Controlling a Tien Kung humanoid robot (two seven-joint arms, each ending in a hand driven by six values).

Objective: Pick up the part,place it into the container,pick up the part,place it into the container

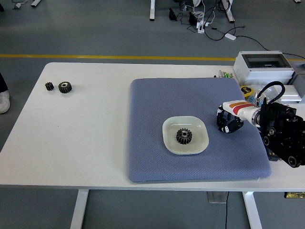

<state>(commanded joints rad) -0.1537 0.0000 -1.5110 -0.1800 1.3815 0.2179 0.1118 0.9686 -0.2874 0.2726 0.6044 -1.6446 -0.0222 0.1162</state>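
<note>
A shallow white dish (167,141) sits in the middle of the blue mat (152,105), and one black gear (183,136) lies inside it. Just right of the dish, my right hand (225,122) rests on the mat with its fingers curled tight around a small black gear, which they mostly hide. Two more black gears, a small one (49,86) and a larger one (65,87), lie on the bare table at the far left. My left arm does not show.
A grey electrical box (263,65) stands at the table's back right, with small items beside it. A person's white shoe (2,101) is on the floor at the left edge. Cables lie on the floor beyond the table.
</note>
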